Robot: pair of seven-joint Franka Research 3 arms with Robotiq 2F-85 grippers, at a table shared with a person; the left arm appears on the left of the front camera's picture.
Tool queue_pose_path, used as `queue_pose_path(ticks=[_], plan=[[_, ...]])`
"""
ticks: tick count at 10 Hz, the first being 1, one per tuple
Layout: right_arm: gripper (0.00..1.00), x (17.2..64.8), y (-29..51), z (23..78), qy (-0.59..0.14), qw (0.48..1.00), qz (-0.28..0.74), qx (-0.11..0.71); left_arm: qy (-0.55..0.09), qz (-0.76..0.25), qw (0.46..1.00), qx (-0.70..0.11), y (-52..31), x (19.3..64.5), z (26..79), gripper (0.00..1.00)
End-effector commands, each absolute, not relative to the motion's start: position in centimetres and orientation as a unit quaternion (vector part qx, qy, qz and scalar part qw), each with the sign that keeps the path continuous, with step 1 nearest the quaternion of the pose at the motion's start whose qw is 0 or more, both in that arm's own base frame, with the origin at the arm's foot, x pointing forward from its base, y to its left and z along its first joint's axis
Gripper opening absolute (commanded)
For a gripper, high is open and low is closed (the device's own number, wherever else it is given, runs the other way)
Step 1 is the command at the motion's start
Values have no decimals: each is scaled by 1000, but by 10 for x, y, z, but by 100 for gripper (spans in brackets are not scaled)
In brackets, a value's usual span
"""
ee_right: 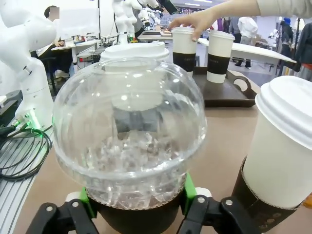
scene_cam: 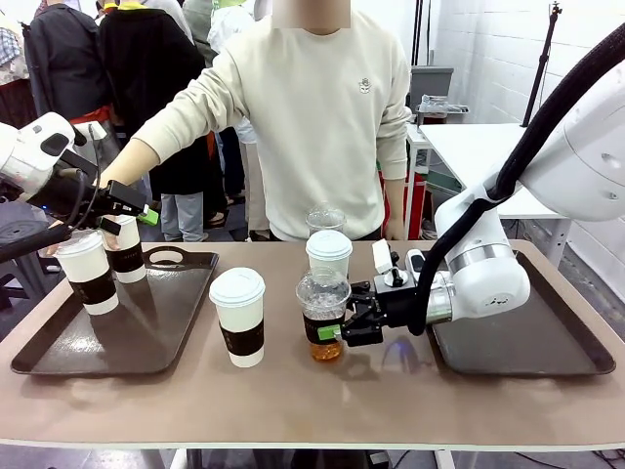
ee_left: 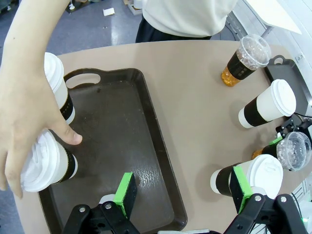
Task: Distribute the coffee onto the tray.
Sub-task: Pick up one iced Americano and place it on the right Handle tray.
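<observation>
My right gripper is shut on the dark sleeve of a clear dome-lidded cup of amber drink, upright at the table's middle; the dome looms just above the gripper's green pads. Two white lidded cups stand on the left tray, and a person's hand rests on one of them. My left gripper hangs open above that tray's near end, holding nothing. On the bare table stand two white cups and a second clear cup.
An empty dark tray lies at the right, under my right arm. The person stands at the far edge, one arm stretched over the left tray. In the left wrist view, the white cup on the bare table stands just beyond one finger.
</observation>
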State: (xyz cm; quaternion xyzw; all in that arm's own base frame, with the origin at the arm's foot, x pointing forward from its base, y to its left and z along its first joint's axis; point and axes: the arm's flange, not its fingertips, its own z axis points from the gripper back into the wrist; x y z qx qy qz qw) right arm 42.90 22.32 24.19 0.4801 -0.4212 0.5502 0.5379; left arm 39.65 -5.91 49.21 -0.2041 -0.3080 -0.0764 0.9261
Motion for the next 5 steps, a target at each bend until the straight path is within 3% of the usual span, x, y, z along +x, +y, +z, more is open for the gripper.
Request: queue_pose_path(ticks=[1, 5], plan=[[64, 431, 227, 240, -417, 547, 539, 486, -310, -72, 926, -206, -58, 397, 492, 100], [64, 421, 215, 251, -412, 538, 531, 509, -310, -72, 926, -206, -58, 397, 492, 100]])
